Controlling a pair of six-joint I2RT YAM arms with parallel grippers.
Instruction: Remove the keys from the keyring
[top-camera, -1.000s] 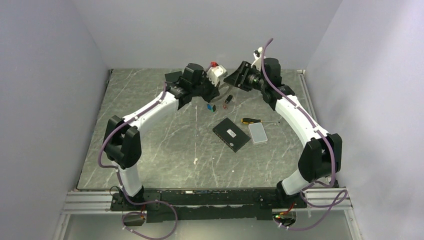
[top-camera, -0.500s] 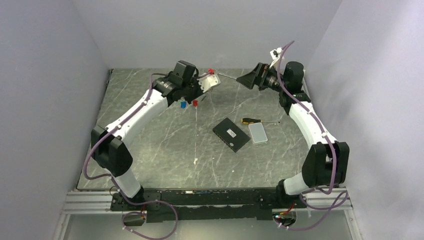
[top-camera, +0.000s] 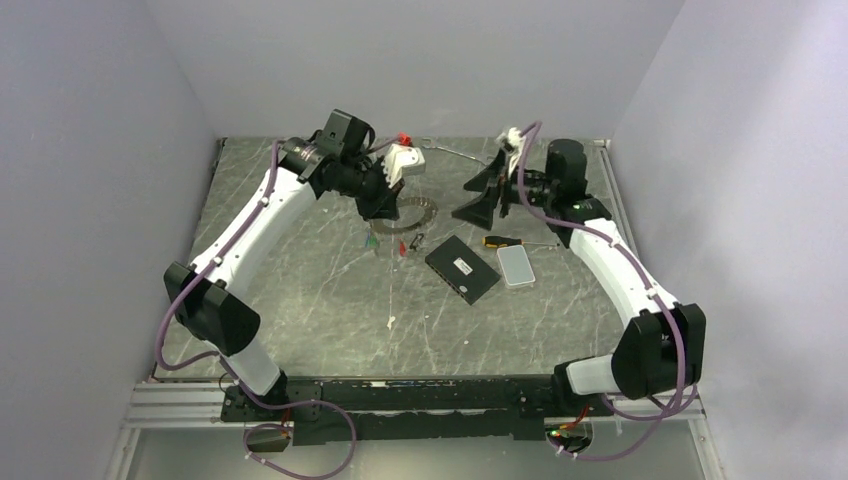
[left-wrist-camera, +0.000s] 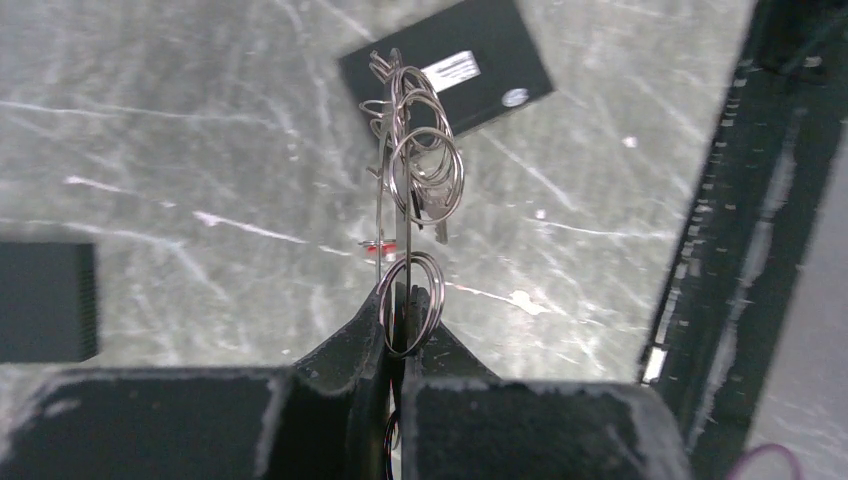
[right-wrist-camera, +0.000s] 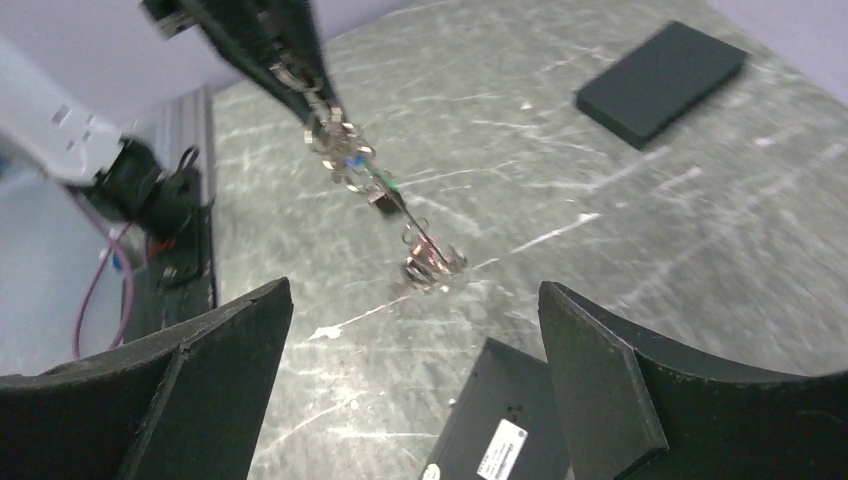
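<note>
My left gripper (top-camera: 388, 207) is shut on the keyring (top-camera: 412, 214), a thin grey loop that hangs below it over the table. In the left wrist view the keyring (left-wrist-camera: 398, 200) runs edge-on out of my left gripper (left-wrist-camera: 405, 308), with small split rings (left-wrist-camera: 425, 170) bunched on it. The keys (top-camera: 398, 245), green, red and dark, dangle at the ring's low end by the table. My right gripper (top-camera: 484, 193) stands wide open to the right, apart from the ring. From the right wrist, the keys (right-wrist-camera: 368, 178) string down toward the table beyond my open right gripper (right-wrist-camera: 415, 290).
A flat black box (top-camera: 462, 268) lies mid-table, with a pale grey slab (top-camera: 516, 265) and a yellow-handled screwdriver (top-camera: 500, 241) beside it. A thin silver tool (top-camera: 450, 151) lies at the back. Another black block (right-wrist-camera: 660, 80) sits farther off.
My left arm has swung up and forward with the keyring, so the keys now hang near the black box. My right gripper has opened wide and pulled back from the ring.
</note>
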